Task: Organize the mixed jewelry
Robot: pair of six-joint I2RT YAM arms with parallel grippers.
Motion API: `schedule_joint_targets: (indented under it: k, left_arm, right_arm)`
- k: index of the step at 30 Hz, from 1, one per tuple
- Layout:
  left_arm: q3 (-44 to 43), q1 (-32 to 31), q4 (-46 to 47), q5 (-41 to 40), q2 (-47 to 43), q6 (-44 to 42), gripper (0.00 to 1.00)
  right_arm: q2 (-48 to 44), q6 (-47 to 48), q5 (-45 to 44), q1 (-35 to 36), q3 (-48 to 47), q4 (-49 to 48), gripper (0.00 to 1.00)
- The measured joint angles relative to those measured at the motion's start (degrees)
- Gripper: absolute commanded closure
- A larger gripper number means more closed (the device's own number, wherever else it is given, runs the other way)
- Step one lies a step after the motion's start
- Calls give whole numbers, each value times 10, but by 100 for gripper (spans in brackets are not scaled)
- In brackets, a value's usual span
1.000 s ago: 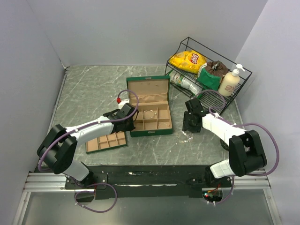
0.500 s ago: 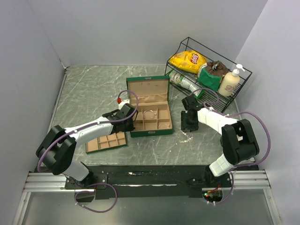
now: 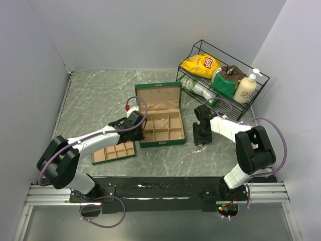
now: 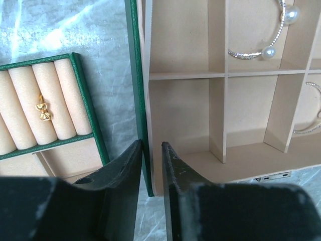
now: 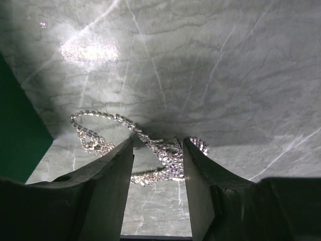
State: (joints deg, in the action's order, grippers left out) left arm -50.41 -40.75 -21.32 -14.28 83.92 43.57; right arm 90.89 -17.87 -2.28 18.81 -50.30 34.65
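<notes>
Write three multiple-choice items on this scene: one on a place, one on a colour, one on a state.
1. Where does the sparkly chain lie?
A. hanging on a hook
B. on the table, between the fingers of the right gripper
C. on the floor

2. What colour is the box outside?
A. green
B. red
C. blue

3. How is the lid of the box?
A. shut
B. open, standing up
C. taken off

Answers:
1 B: the right wrist view shows it on the marble between the fingers.
2 A: its walls are green.
3 B: it stands up behind the compartments.
</notes>
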Motion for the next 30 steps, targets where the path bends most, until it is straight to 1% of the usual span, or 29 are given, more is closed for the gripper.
schedule_joint_targets:
  k: [4, 15, 18, 19, 21, 22, 26, 30]
  left_arm:
    - [0, 0, 0, 1, -6, 0, 68]
    - [0, -3, 5, 5, -73, -10, 63]
    - [0, -3, 4, 3, -87, -12, 62]
    - [0, -3, 4, 3, -92, -13, 62]
    - [0, -3, 3, 2, -99, -15, 61]
    - [0, -3, 2, 2, -102, -16, 61]
    - [-1, -3, -1, -5, -108, -24, 61]
    - [-1, -3, -8, -7, -108, -29, 60]
  right_arm:
    - [7, 3, 0, 0, -6, 5, 51]
    - [23, 14, 2, 0, -25, 22, 66]
    - [25, 19, 2, -1, -27, 23, 76]
    - [27, 21, 2, -1, -28, 23, 85]
    - [29, 26, 2, -1, -31, 25, 87]
    - [30, 26, 4, -1, -32, 27, 92]
    - [30, 29, 6, -1, -34, 32, 99]
    - [30, 30, 6, 0, -35, 33, 100]
